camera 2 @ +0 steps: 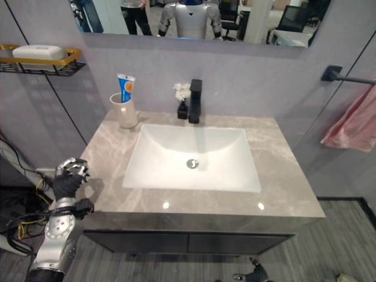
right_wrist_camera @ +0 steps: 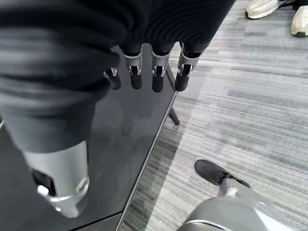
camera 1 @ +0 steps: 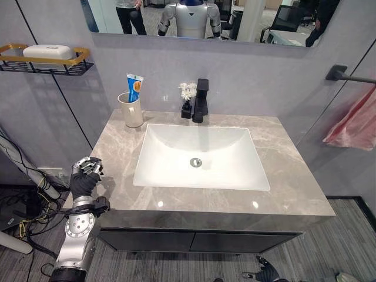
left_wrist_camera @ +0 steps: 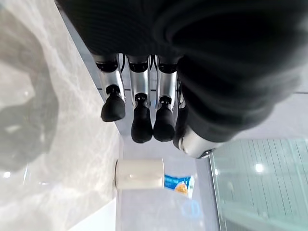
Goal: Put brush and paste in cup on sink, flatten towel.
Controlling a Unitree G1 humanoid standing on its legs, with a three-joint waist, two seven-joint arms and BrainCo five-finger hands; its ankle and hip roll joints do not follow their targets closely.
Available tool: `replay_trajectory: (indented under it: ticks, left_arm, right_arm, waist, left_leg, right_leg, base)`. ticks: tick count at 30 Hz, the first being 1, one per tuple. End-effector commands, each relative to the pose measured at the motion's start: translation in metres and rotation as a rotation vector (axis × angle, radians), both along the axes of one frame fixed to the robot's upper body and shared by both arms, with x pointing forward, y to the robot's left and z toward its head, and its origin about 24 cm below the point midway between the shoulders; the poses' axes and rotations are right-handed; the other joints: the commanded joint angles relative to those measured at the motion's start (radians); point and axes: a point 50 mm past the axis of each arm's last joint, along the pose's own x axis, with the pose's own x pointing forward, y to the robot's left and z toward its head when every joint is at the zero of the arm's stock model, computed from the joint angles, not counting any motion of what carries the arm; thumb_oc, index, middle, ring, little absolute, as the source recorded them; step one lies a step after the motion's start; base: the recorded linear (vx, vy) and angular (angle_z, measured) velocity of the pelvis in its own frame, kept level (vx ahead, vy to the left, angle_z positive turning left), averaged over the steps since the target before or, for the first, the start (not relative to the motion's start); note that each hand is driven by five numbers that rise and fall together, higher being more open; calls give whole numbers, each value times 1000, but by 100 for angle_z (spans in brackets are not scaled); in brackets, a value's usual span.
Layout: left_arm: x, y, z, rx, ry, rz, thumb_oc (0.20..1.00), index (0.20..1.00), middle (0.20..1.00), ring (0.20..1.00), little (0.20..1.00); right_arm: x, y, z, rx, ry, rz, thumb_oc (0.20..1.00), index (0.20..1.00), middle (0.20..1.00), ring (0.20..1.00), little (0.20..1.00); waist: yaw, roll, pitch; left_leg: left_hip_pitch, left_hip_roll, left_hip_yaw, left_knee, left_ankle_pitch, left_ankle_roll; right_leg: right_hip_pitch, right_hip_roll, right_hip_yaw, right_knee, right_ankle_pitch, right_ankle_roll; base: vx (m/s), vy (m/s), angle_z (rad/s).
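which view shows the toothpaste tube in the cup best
The left eye view: the toothpaste tube stands upright in the cream cup at the counter's back left corner, unobstructed. The right eye view shows much the same. The left wrist view shows cup and tube past the left robot hand.

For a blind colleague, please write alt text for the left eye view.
A grey marble counter holds a white sink with a black tap; a cup holding toothpaste stands at its back left. The left robot hand hovers by the counter's left edge.

Cup holding paste at counter's back-left corner, tap behind basin — towel far right.
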Motion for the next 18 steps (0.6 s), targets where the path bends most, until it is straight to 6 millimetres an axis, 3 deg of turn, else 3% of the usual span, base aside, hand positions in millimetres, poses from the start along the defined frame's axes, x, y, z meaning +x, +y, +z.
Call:
replay_trajectory:
  ticks: [1,2,4,5,6,7,9,14,16,18]
  left_arm:
    - [9,-1,43,54,-201,-52,200,200,200,200,200]
    - [8,-1,46,60,-212,-59,200,200,200,200,200]
    - [6,0,46,80,-207,-57,200,200,200,200,200]
    - [6,-1,47,85,-213,-65,200,200,200,200,200]
    - [6,-1,48,84,-216,-63,200,200,200,200,200]
    - [7,-2,48,89,-215,-75,200,200,200,200,200]
    - [7,-3,49,91,-220,-77,200,200,200,200,200]
    - [10,-8,56,97,-245,-98,200,200,200,200,200]
    - [16,-15,61,89,-271,-122,200,200,200,200,200]
    - [21,-21,63,98,-277,-156,200,200,200,200,200]
  right_arm:
    - [40,-5,15,-16,-123,15,1000,1000,1000,1000,1000]
    - [49,-2,18,-13,-149,22,1000,1000,1000,1000,1000]
    - [54,2,20,4,-175,29,1000,1000,1000,1000,1000]
    - [57,3,21,4,-182,31,1000,1000,1000,1000,1000]
    - [57,3,21,9,-185,28,1000,1000,1000,1000,1000]
    - [54,4,21,20,-183,22,1000,1000,1000,1000,1000]
    - [51,3,20,21,-177,22,1000,1000,1000,1000,1000]
    - [47,1,17,15,-168,1,1000,1000,1000,1000,1000]
    - [48,1,17,8,-167,3,1000,1000,1000,1000,1000]
    - [47,3,17,4,-159,35,1000,1000,1000,1000,1000]
  waist:
    - [12,-4,65]
    - [13,-4,75]
    - [25,-4,84]
    - [29,0,93]
    - [23,3,93]
    - [7,6,96]
    - [8,5,92]
    - [-7,14,110]
    - [-32,15,137]
    - [-41,10,145]
  left_leg:
    - [61,-75,3,12,-112,71]
    - [53,-83,6,15,-109,79]
    - [51,-89,20,17,-114,92]
    - [47,-87,22,18,-112,97]
    - [46,-86,18,19,-111,98]
    - [55,-85,7,20,-115,100]
    - [61,-92,13,17,-115,102]
    - [85,-99,-7,14,-123,102]
    - [104,-104,-45,38,-142,102]
    - [113,-109,-66,54,-158,106]
  right_leg:
    - [37,-49,73,79,98,53]
    - [11,-56,92,96,131,61]
    - [-17,-50,76,131,107,54]
    - [-31,-24,59,170,82,50]
    - [-40,2,77,189,52,44]
    - [-48,62,124,204,6,28]
    - [-66,94,118,192,-8,12]
    - [-142,144,120,153,26,-3]
    - [-215,156,170,133,78,7]
    - [-231,165,193,144,86,6]
  base:
    - [-85,99,-1]
    - [-114,143,-9]
    - [-129,180,-27]
    - [-89,154,-32]
    - [-18,129,-30]
    - [31,103,-21]
    - [40,69,10]
    - [61,13,4]
    - [83,-5,12]
    - [52,-20,50]
